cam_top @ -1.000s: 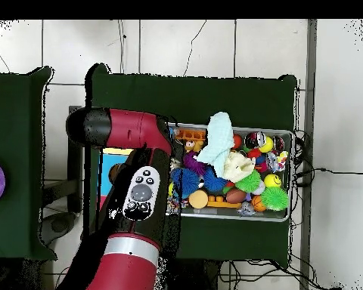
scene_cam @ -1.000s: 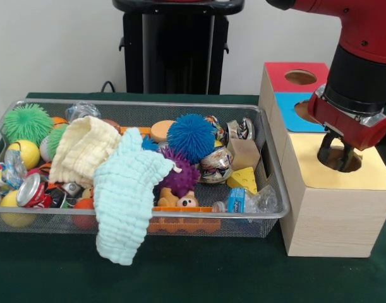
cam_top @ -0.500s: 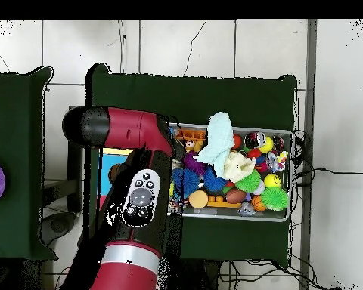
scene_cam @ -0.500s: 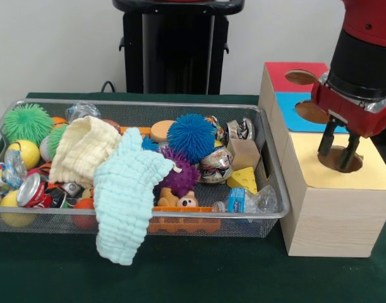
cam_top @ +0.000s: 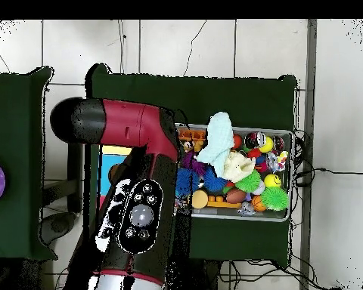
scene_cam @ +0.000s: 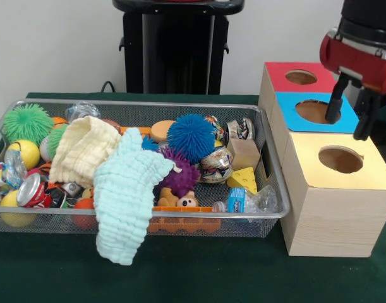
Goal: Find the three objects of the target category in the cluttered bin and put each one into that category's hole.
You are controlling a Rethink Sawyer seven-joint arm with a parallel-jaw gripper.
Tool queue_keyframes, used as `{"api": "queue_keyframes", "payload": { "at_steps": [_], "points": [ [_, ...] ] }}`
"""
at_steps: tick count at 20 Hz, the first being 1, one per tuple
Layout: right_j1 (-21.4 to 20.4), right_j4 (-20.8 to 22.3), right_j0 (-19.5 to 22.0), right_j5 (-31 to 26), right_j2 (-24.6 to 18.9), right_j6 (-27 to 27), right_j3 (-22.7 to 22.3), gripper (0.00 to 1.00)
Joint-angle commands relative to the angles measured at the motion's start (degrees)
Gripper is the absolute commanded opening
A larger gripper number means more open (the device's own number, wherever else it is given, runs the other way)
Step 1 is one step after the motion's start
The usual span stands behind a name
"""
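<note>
The bin [scene_cam: 148, 104] is a long silver wire-mesh basket on the green table, full of clutter; it also shows in the overhead view [cam_top: 293, 174]. The hole [scene_cam: 340, 160] is the round cut-out in the yellow-topped wooden box [scene_cam: 335, 214] to the bin's right. My gripper [scene_cam: 349, 117] hangs well above that box, over the blue top's edge, open and empty. The overhead view hides the gripper under the red arm [cam_top: 135, 219].
The bin holds a blue spiky ball [scene_cam: 191, 137], a purple spiky ball [scene_cam: 180, 177], a green spiky ball [scene_cam: 27, 122], a mint cloth [scene_cam: 124, 196] draped over the front rim, a cream cloth [scene_cam: 84, 148], a cheese wedge [scene_cam: 242, 179], cans and balls. Red-topped [scene_cam: 300, 77] and blue-topped [scene_cam: 314, 112] holes lie behind.
My gripper has risen straight up out of the yellow box's hole and now hangs high above it, empty. Nothing in the bin has moved.
</note>
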State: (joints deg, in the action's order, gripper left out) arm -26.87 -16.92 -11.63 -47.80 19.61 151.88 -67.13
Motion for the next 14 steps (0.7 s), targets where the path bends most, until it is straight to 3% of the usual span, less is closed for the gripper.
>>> {"api": "queue_keyframes", "payload": {
  "at_steps": [1,14],
  "points": [
    [-1.52,0.59,2.27,-4.37,-1.94,5.27,-2.27,1.00],
    [-0.37,0.93,2.62,-2.31,-2.47,4.95,-2.02,1.00]
  ]
}}
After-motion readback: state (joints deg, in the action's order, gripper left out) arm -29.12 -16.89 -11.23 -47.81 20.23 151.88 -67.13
